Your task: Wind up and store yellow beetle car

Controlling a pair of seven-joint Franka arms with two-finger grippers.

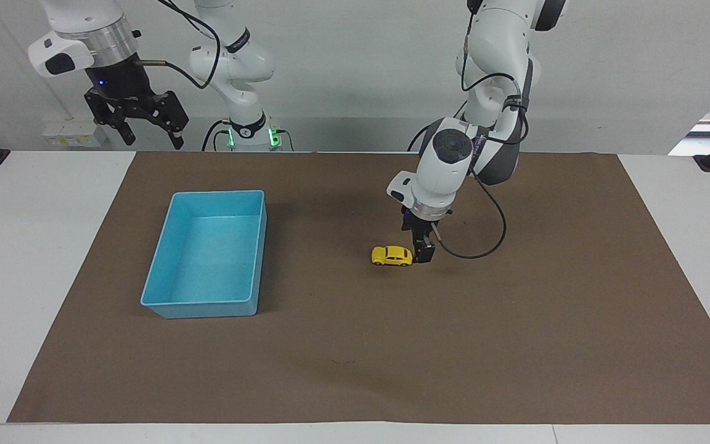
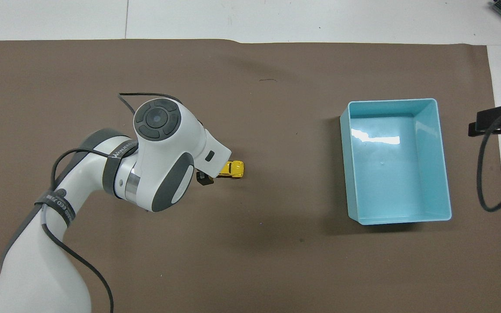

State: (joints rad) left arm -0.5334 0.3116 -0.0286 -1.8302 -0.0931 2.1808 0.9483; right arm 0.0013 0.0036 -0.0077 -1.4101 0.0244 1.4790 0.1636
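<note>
Black fingers of the right gripper (image 1: 145, 131) are seen spread apart and holding nothing, raised over the white tabletop (image 1: 34, 246) at the right arm's end, where that arm waits. Next along in the facing view, a light-blue rectangular plastic tray (image 1: 167, 303) is found resting on the brown paper mat (image 1: 453, 345), with nothing seen inside it. Toward the middle of the mat, the tiny bright-yellow beetle-shaped toy car (image 1: 391, 255) is seen standing on its small black wheels, well apart from the tray and toward the left arm's end from it. Just beside the car, at its end facing the left arm's side, the left gripper (image 1: 423, 251) is still a little way above the mat. Its fingers are taken to be open, though their tips are seen edge-on; no grip on the car is shown, and whether the car is touched cannot be told. In the overhead view, part of the car (image 2: 232, 168) is covered by the white wrist of the left arm.
</note>
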